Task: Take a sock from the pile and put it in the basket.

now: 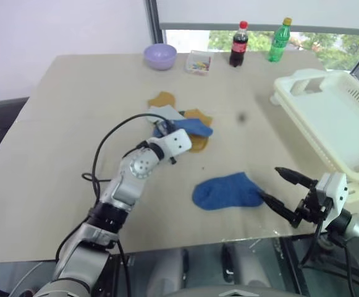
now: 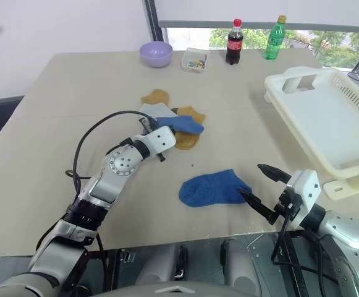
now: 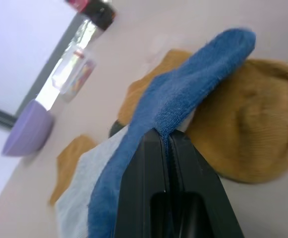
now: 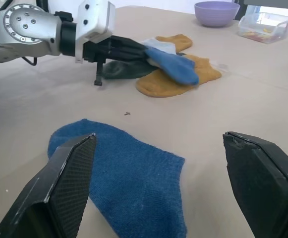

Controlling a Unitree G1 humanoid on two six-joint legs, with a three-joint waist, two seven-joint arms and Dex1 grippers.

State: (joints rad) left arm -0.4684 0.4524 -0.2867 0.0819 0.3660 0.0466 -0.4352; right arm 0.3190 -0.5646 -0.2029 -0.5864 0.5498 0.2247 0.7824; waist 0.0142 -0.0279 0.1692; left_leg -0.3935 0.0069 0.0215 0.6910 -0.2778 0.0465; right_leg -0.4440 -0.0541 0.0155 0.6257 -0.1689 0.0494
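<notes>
Currently left pincer [image 1: 168,131] pinches a blue terry sock [image 1: 191,127] off the pile [image 1: 180,122]; right pincer [image 1: 279,188] wide. Risk: thin edge grip slips before the cream slotted plastic basket [image 1: 327,117].

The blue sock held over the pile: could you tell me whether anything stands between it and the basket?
Nothing visible does. The left end effector is shut on the blue sock, and only bare table lies between it and the basket.
</notes>
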